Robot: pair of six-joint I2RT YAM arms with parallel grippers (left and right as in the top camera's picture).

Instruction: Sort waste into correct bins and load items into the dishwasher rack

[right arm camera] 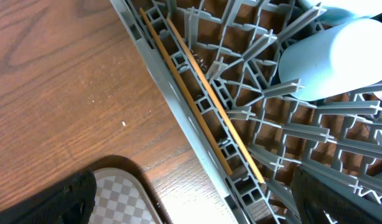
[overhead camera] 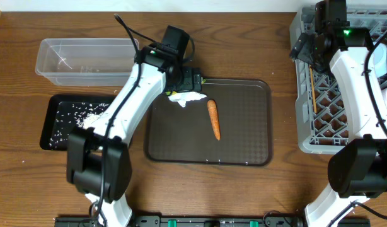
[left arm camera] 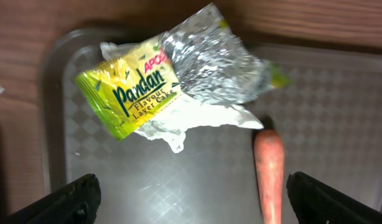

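My left gripper [left arm camera: 194, 202], wide open and empty, hangs over the crumpled yellow-and-silver wrapper [left arm camera: 147, 87], which lies on a scrap of white tissue [left arm camera: 203, 121] beside the small orange carrot [left arm camera: 269, 168]. Closing here, I might pinch the tissue along with the foil. All three rest on the checkered brown plastic tray [left arm camera: 340, 124] on a wooden table [overhead camera: 17, 183]. My right gripper [right arm camera: 191, 199] is open and empty too.

The crumpled yellow-and-silver wrapper [left arm camera: 141, 87] lies over the white tissue [left arm camera: 197, 121], just beside the orange carrot [left arm camera: 269, 168] — all on the brown tray [left arm camera: 340, 93]. Two chopsticks [right arm camera: 197, 93] lie flat along the wall of the grey rack [overhead camera: 305, 140].
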